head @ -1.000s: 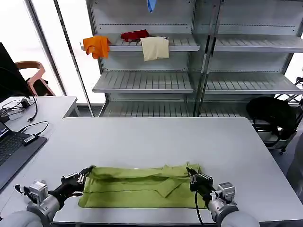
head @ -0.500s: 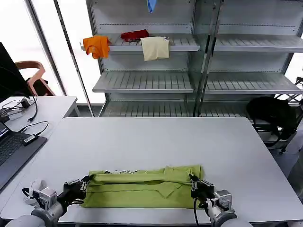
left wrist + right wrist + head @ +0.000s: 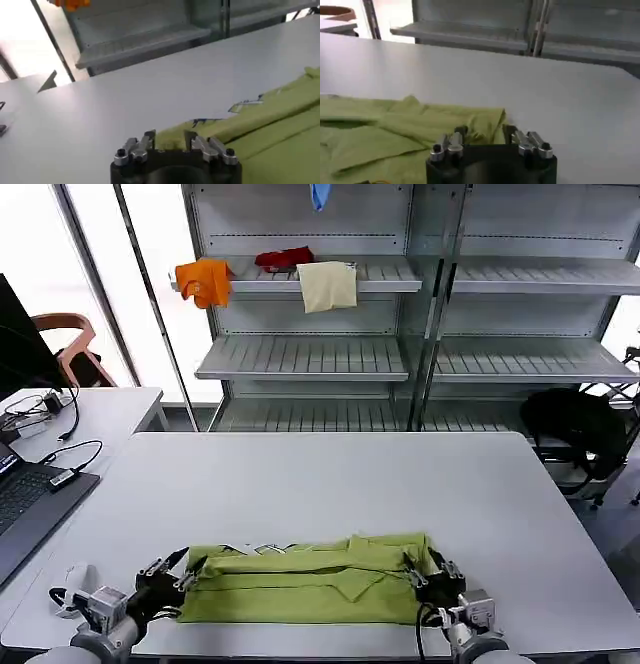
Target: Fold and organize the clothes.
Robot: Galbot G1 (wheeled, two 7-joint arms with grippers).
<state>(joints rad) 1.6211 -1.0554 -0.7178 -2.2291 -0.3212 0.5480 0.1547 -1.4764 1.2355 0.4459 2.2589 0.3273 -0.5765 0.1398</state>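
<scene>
Spread jaws are shown on the left gripper (image 3: pixel 172 576) and right gripper (image 3: pixel 428 572), bracketing the folded lime-green cotton T-shirt's (image 3: pixel 305 579) ends on the white table (image 3: pixel 330 474).

I have drawn both arms back toward the frame's bottom edge: the left gripper (image 3: pixel 178 577) and right gripper (image 3: pixel 428 569) now stand open, released from the T-shirt (image 3: pixel 310 582), now a flatter, narrower band.

One green T-shirt (image 3: pixel 305 581); three, maybe four, shelf cloths (image 3: pixel 327 284).
</scene>
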